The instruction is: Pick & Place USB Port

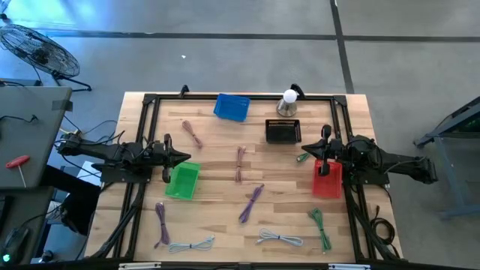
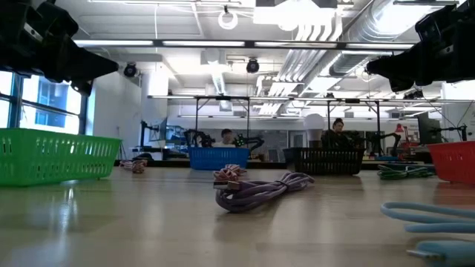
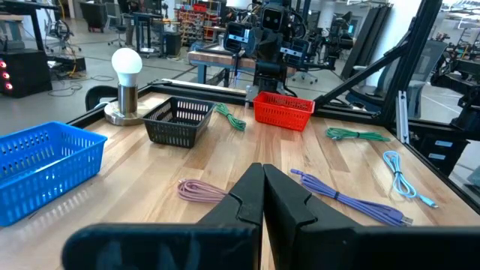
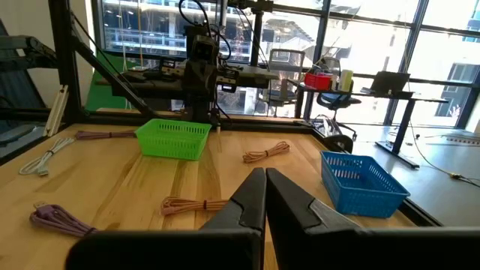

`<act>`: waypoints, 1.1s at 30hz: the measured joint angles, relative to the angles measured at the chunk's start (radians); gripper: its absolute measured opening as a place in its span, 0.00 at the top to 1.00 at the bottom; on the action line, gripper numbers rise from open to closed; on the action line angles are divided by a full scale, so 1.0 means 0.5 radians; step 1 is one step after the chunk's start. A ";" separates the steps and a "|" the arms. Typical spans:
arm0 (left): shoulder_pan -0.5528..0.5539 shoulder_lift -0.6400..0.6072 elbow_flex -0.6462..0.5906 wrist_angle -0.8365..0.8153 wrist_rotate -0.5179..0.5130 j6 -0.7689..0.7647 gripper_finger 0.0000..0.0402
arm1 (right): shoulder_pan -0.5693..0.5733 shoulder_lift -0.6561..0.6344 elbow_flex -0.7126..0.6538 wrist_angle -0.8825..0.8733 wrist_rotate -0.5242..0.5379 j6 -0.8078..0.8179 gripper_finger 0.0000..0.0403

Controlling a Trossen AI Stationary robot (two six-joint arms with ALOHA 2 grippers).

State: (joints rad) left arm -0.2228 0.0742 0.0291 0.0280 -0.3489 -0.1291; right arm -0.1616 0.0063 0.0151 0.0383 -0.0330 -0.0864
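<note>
Several coiled USB cables lie flat on the wooden table: pink ones [image 1: 240, 163] [image 1: 193, 135], purple ones [image 1: 252, 202] [image 1: 161, 223], pale blue ones [image 1: 280, 238] [image 1: 191, 244] and green ones [image 1: 320, 225] [image 1: 304, 156]. My left gripper [image 1: 187, 157] is shut and level above the green basket [image 1: 182, 181] at the table's left side, seen in its own view as [image 3: 262, 171]. My right gripper [image 1: 309, 152] is shut and level above the red basket [image 1: 327, 178] at the right side, seen in its own view as [image 4: 265, 174]. Neither holds anything.
A blue basket [image 1: 232, 106] and a black basket [image 1: 283, 131] stand near the far edge, beside a lamp with a white bulb [image 1: 288, 100]. A black frame [image 1: 150, 101] runs round the table. People sit in the room beyond [image 2: 338, 130].
</note>
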 joint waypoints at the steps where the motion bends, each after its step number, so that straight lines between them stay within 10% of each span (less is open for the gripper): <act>1: 0.000 0.001 -0.001 0.000 0.000 0.000 1.00 | 0.000 0.000 0.000 0.000 0.000 0.000 0.99; 33: 0.000 0.000 -0.001 0.011 -0.001 0.001 1.00 | 0.001 0.000 0.000 0.073 -0.037 0.326 0.99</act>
State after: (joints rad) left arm -0.2226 0.0742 0.0288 0.0334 -0.3492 -0.1286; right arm -0.1612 0.0063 0.0151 0.0750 -0.0513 0.0764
